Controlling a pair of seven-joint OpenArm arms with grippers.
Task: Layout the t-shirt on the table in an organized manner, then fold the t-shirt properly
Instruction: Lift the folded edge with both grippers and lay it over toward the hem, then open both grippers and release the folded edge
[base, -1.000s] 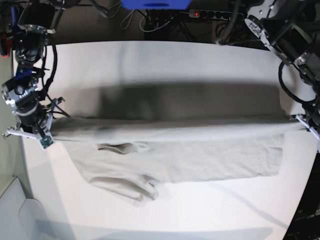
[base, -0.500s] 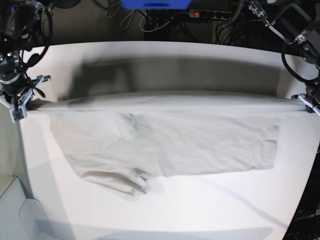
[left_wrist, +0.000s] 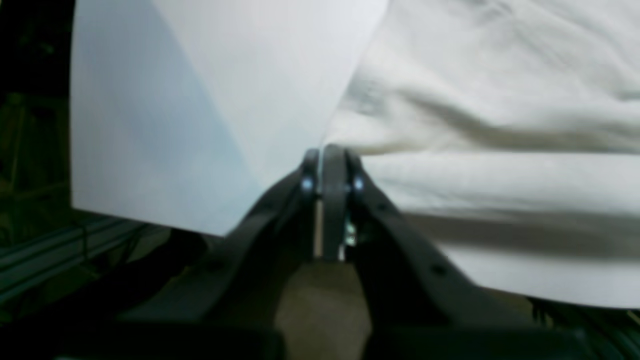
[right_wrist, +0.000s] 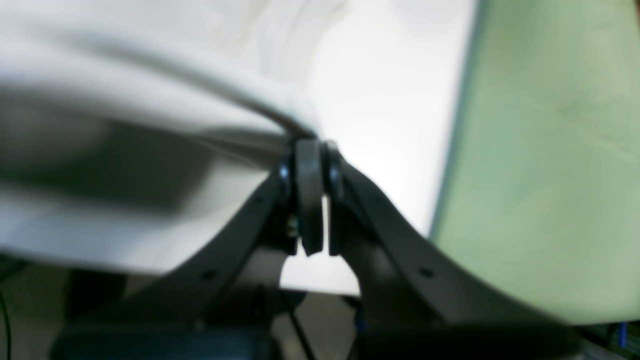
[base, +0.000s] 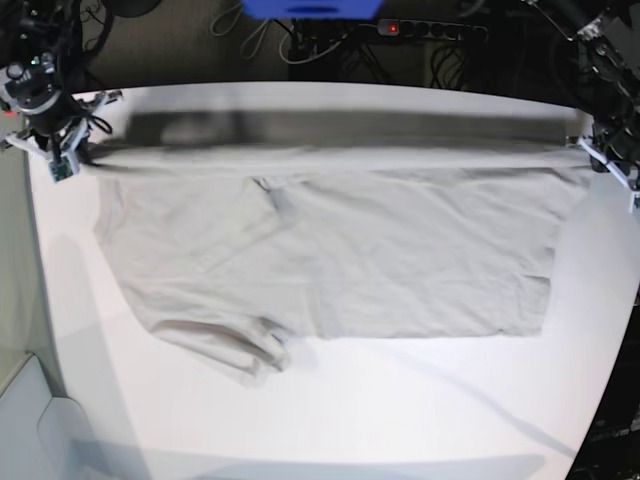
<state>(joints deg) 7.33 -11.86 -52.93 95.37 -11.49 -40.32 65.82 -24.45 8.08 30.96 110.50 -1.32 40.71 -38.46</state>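
You are partway through the laying-out, and none of the folding has begun. The t-shirt (base: 400, 260) lies spread across the white bench (base: 400, 420), its body mostly flat with small wrinkles, but its far edge is held up off the surface in a taut line between your two arms – a dark shadow runs along the bench behind it. Your left gripper (left_wrist: 327, 155) has its jaws pressed together on a corner of the cloth at the base view's right edge, and your right gripper (right_wrist: 310, 147) pinches the opposite corner the same way at the left. One sleeve (base: 235, 350) at the near left is bunched and doubled under itself, so it looks unfinished. What remains, as I judge it – lowering the far edge flat, smoothing that sleeve, then all of the folds
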